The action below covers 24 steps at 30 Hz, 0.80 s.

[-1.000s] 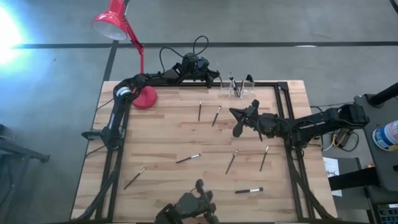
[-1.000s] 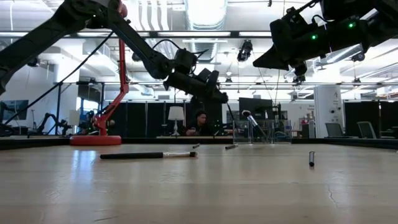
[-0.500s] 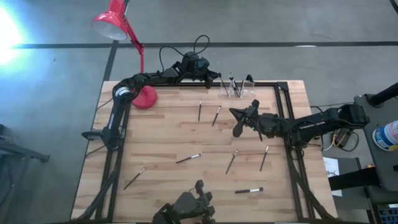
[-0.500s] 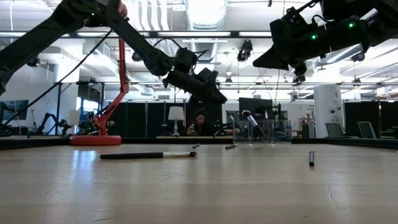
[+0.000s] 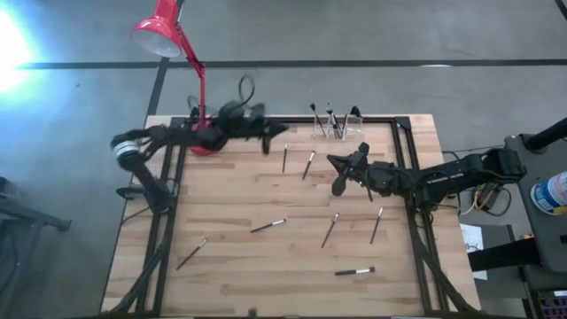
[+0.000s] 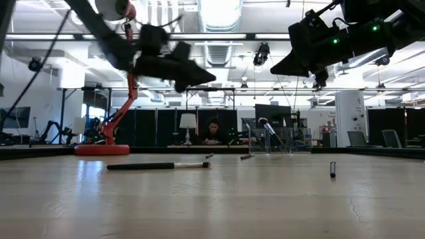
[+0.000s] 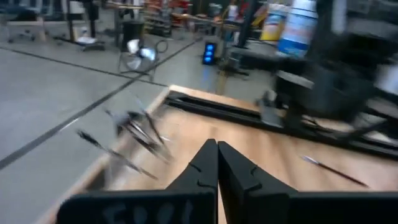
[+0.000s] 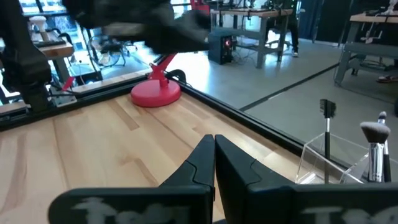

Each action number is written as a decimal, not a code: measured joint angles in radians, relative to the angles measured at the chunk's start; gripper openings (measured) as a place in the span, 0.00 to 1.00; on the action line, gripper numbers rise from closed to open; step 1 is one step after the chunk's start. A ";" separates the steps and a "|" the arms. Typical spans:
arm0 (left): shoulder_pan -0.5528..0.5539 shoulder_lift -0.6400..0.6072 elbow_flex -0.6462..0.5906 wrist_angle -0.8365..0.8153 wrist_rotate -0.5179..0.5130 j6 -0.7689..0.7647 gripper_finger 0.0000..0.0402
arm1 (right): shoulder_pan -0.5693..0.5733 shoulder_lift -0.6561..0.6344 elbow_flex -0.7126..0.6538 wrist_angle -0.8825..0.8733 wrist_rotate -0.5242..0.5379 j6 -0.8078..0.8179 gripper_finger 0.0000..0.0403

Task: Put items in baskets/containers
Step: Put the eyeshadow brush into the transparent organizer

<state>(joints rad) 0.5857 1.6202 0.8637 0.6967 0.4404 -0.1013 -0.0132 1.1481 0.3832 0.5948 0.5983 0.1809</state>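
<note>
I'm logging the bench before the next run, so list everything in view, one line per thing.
thin dark-handled makeup brushes lying loose: seven, dark with silvery ferrules, scattered over the table's far, middle and near parts.
makeup brushes standing upright: a few, exact count unclear, dark, inside the organiser.
small clear plastic organiser: one, transparent, at the table's far edge.
red desk lamp: one, red, base at the far left corner.
light wooden table with black frame: one.
white bottle: one, off the table at the right.
person: one, in the room beyond the table.
left pincer: one, dark, shut and empty, above the far edge near the lamp.
right pincer: one, dark, shut and empty, right of centre.
</note>
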 joint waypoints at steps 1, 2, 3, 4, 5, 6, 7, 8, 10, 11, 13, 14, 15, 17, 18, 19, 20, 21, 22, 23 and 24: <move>-0.014 -0.029 -0.067 0.045 0.000 -0.007 0.01 | 0.000 0.000 0.000 -0.007 0.000 0.005 0.02; -0.029 -0.055 -0.126 0.087 -0.001 -0.013 0.00 | 0.000 0.000 0.001 -0.017 0.000 0.014 0.02; -0.043 -0.087 -0.187 0.126 -0.007 -0.022 0.00 | 0.000 0.000 0.004 -0.029 0.000 0.029 0.02; -0.058 -0.115 -0.242 0.166 -0.025 -0.031 0.00 | 0.000 0.000 0.011 -0.047 0.000 0.044 0.02; -0.075 -0.139 -0.291 0.207 -0.053 -0.037 0.00 | 0.000 0.000 0.021 -0.075 0.001 0.062 0.02; -0.090 -0.163 -0.341 0.245 -0.087 -0.042 0.00 | 0.005 0.000 0.036 -0.111 0.003 0.089 0.02; -0.107 -0.181 -0.387 0.272 -0.117 -0.045 0.00 | 0.012 0.000 0.054 -0.163 0.008 0.123 0.02; -0.124 -0.196 -0.427 0.306 -0.148 -0.046 0.00 | 0.021 0.000 0.073 -0.229 0.014 0.163 0.02; -0.155 -0.222 -0.500 0.365 -0.193 -0.055 0.00 | 0.055 0.001 0.122 -0.395 0.050 0.258 0.02; -0.167 -0.233 -0.528 0.402 -0.212 -0.062 0.00 | 0.077 0.002 0.147 -0.477 0.074 0.321 0.02; -0.182 -0.246 -0.569 0.473 -0.250 -0.074 0.00 | 0.133 0.007 0.198 -0.641 0.124 0.468 0.02; -0.185 -0.249 -0.584 0.499 -0.255 -0.078 0.00 | 0.163 0.014 0.222 -0.717 0.146 0.560 0.02; -0.186 -0.252 -0.594 0.524 -0.257 -0.090 0.00 | 0.193 0.020 0.243 -0.788 0.165 0.653 0.02; -0.188 -0.255 -0.608 0.566 -0.257 -0.117 0.00 | 0.253 0.047 0.276 -0.907 0.186 0.863 0.02; -0.188 -0.255 -0.608 0.572 -0.259 -0.119 0.00 | 0.280 0.067 0.293 -0.953 0.187 0.961 0.02; -0.188 -0.253 -0.606 0.577 -0.259 -0.112 0.00 | 0.307 0.092 0.309 -0.994 0.187 1.056 0.02; -0.188 -0.253 -0.600 0.576 -0.259 -0.106 0.00 | 0.332 0.124 0.325 -1.030 0.185 1.145 0.02; -0.188 -0.253 -0.592 0.576 -0.259 -0.101 0.00 | 0.354 0.158 0.342 -1.058 0.179 1.231 0.02; -0.188 -0.253 -0.583 0.577 -0.259 -0.095 0.00 | 0.372 0.195 0.360 -1.078 0.163 1.309 0.02; -0.188 -0.252 -0.575 0.577 -0.260 -0.086 0.00 | 0.386 0.235 0.380 -1.100 0.143 1.378 0.02; -0.188 -0.252 -0.569 0.577 -0.260 -0.080 0.00 | 0.395 0.275 0.402 -1.121 0.118 1.442 0.02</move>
<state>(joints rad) 0.3977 1.3682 0.2951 1.2734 0.1806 -0.1811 0.3815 1.4227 0.7853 -0.5264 0.7163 1.6231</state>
